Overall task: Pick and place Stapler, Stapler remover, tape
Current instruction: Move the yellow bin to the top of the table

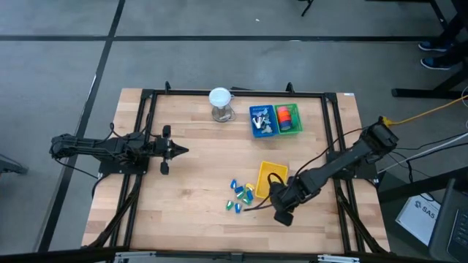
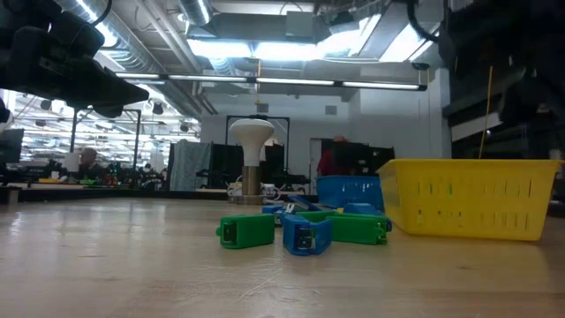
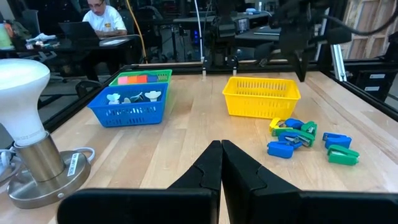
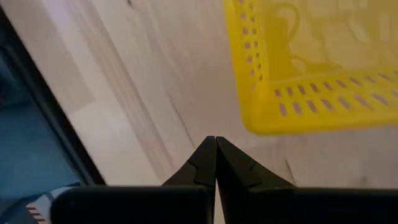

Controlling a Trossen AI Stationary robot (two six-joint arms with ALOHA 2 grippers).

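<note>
From above, the left gripper [image 1: 183, 150] sits at the left-centre of the table, fingers pinched together on nothing. The right gripper [image 1: 272, 191] hangs low in the lower right beside the yellow basket [image 1: 272, 172], also closed and empty. The small staplers [image 1: 241, 194] lie scattered just left of that basket. At upper centre the blue basket [image 1: 262, 121] holds the staple removers, and the green basket [image 1: 289, 119] touching it holds the tape [image 1: 286, 115].

At table level, green and blue staplers [image 2: 305, 231] lie in front of the yellow basket [image 2: 468, 210].

The left wrist view shows the tape [image 3: 138, 79] as chunky orange and pink blocks in the far basket. I reckon they are light, stiff and a little slick, so pinch one across its flat sides.

The right wrist view shows only shut fingertips [image 4: 202, 163] near the yellow rim [image 4: 311, 118].
</note>
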